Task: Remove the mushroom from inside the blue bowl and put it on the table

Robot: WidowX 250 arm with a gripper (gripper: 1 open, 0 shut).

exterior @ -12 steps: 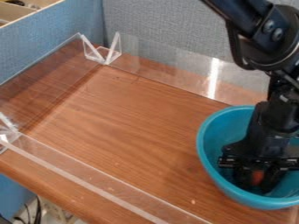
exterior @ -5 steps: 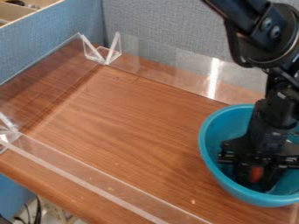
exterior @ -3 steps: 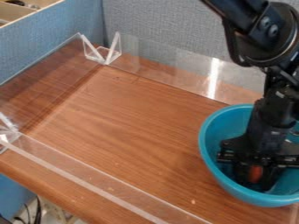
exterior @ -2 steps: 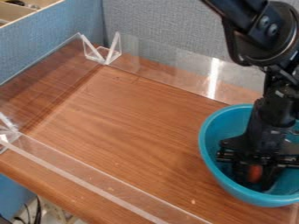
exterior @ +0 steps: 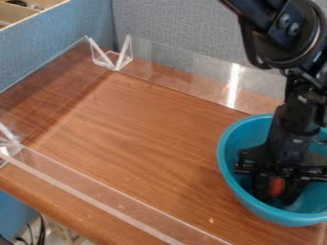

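Camera view, looking down across a reddish-brown wood-grain desk point(exterior: 141, 144) edged with low clear acrylic walls point(exterior: 76, 187).

Large round glossy teal-blue plastic bowl point(exterior: 235, 163) sits on the desk at the right near corner, its right side cut off by the picture edge. Rim nearest the middle of the desk is bare and smooth.

Black robot arm point(exterior: 292, 57) comes in from the top right and reaches straight down into the bowl. Black pincer point(exterior: 278, 182) is low inside the bowl, close to its floor, pointing downward.

Small orange-brown toy mushroom point(exterior: 280, 185) shows only as a patch of orange between the dark fingers; cap detail and stem are too hidden to make out. It is inside the bowl, not on the wood. Pincer is clamped tight with the orange patch sitting right between the fingertips, so it reads as gripping the mushroom, though the contact itself is partly masked by the black parts.

Rest of the desk: open wood surface stretching left and toward the back. Two small clear acrylic brackets point(exterior: 110, 53) stand at the far left corner where the walls meet. Grey-blue fabric partition point(exterior: 179, 33) rises behind the desk. Pale wooden box edge point(exterior: 38, 19) shows at the top left, beyond the wall. Another clear bracket point(exterior: 10, 142) stands at the left near edge.
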